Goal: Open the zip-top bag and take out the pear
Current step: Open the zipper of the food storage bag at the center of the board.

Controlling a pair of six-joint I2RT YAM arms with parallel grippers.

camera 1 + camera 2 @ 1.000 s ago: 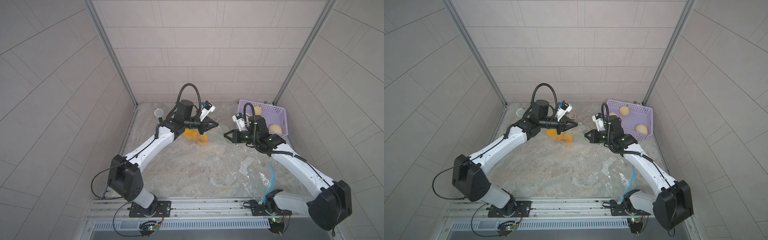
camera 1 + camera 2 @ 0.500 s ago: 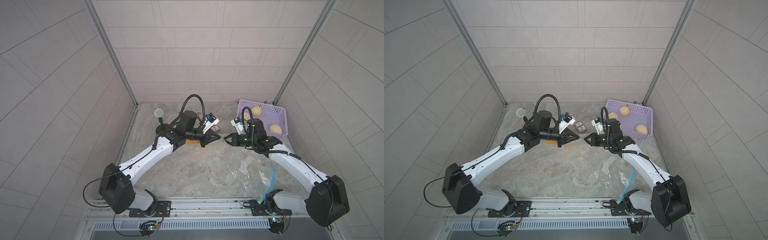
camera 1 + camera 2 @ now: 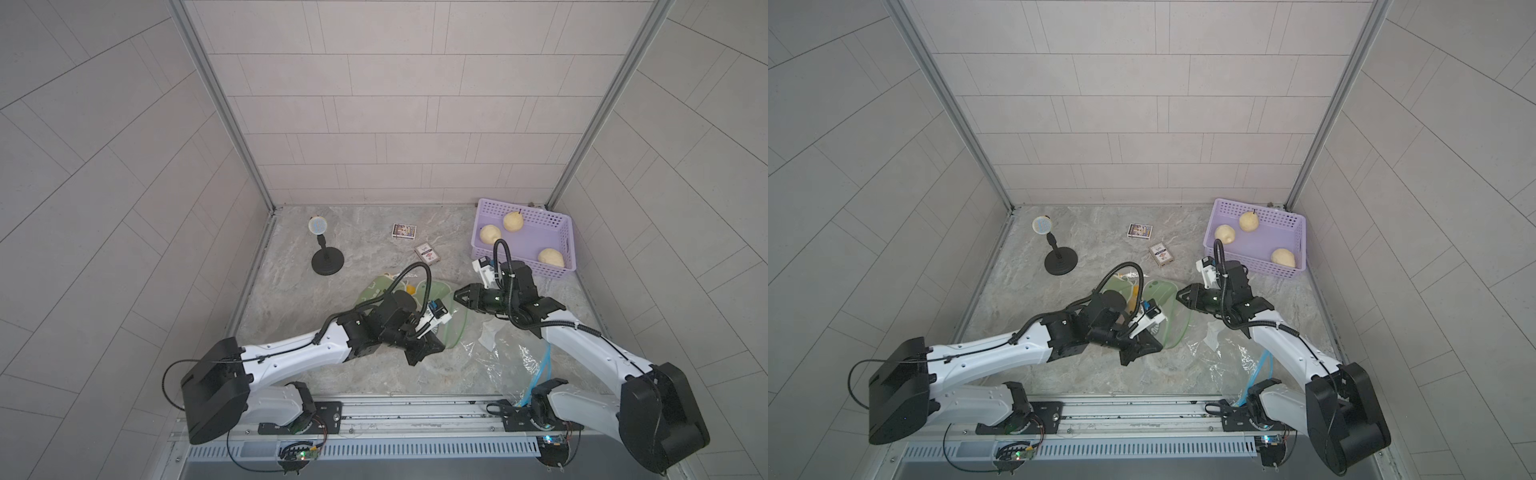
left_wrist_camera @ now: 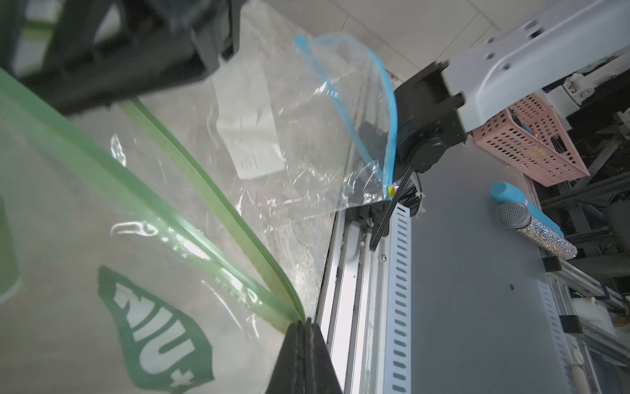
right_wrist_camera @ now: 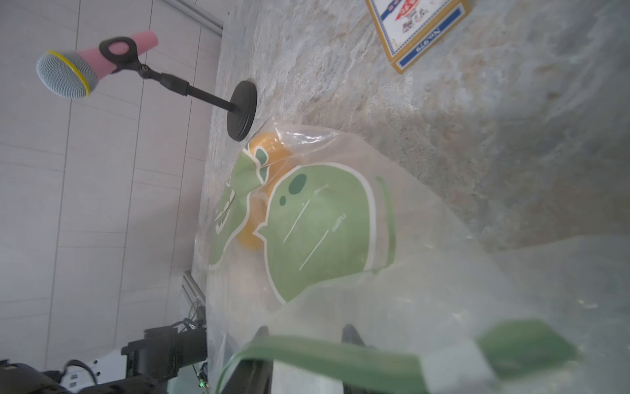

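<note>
The zip-top bag (image 3: 451, 328), clear with green print and a green zip strip, lies on the stone table between both arms. An orange-yellow pear (image 5: 271, 145) sits inside it at the far end and is mostly covered by the print. My left gripper (image 4: 303, 329) is shut on the end of the zip strip, on the side of the bag toward the front rail. My right gripper (image 5: 306, 336) is open at the bag's mouth. The film and zip strip drape across its fingers (image 5: 262, 336). In both top views it (image 3: 457, 297) hovers just right of the bag.
A purple basket (image 3: 515, 266) with three pale pears stands at the back right. A microphone on a black stand (image 3: 327, 262) is at the back left, with two card boxes (image 3: 404, 231) (image 3: 427, 252) behind the bag. A clear bag with a blue zip (image 3: 519, 361) lies front right.
The left gripper has swung toward the front rail, taking the bag's corner with it. The right gripper has opened and sits lower and nearer. The bag now lies lower on the table.
</note>
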